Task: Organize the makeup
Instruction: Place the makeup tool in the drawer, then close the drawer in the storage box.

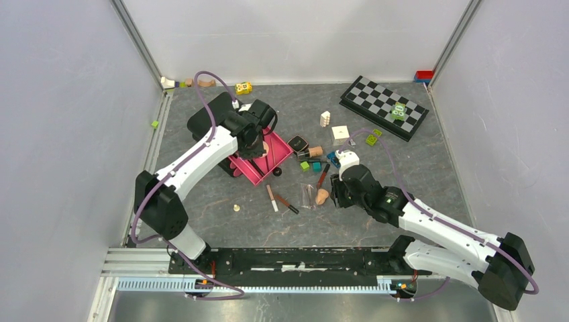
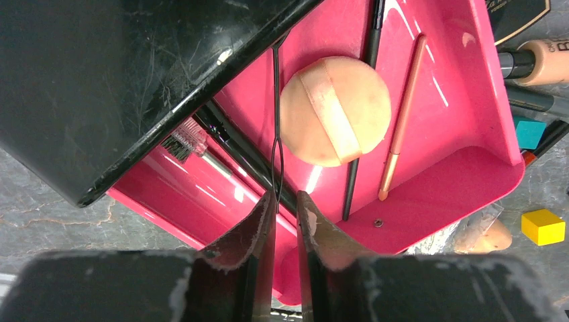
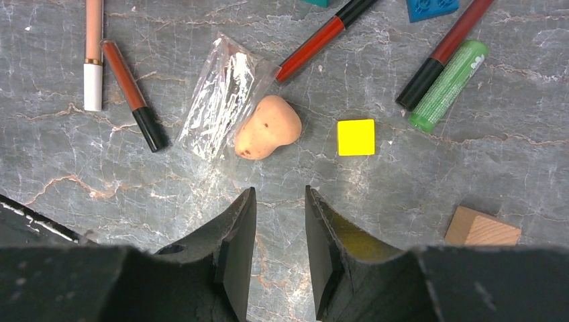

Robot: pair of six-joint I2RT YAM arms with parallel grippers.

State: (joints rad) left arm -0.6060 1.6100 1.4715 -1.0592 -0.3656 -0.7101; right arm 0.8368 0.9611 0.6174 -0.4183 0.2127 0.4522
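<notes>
While the left hand (image 2: 285,201) hangs over the near edge of the glossy pink plastic tray (image 2: 456,174), its two fingers stand a narrow slit apart with nothing clamped between them. A thin black wire wand (image 2: 275,100) runs down to the left fingertip; whether it touches cannot be told. Inside the tray lie a round peach powder puff (image 2: 335,111) with a band across it, a slim black brush handle (image 2: 351,188) passing under the puff, and a copper-coloured pencil (image 2: 402,121) just beside it. A small brush with pinkish bristles (image 2: 184,141) shows at the tray's left.

On the grey marbled desk (image 3: 100,194), the right hand (image 3: 280,198) hovers with its fingers parted and empty. Just beyond its tips sits a peach teardrop sponge (image 3: 268,127), touching a crumpled clear plastic wrapper (image 3: 221,94). Near it are a yellow square block (image 3: 355,137), a green tube (image 3: 448,86), a red-and-black pencil (image 3: 322,37), a brown tube with a black cap (image 3: 132,94) and a peach tube with a white cap (image 3: 94,60). From above, a black square compact (image 1: 298,143) lies just right of the tray.
</notes>
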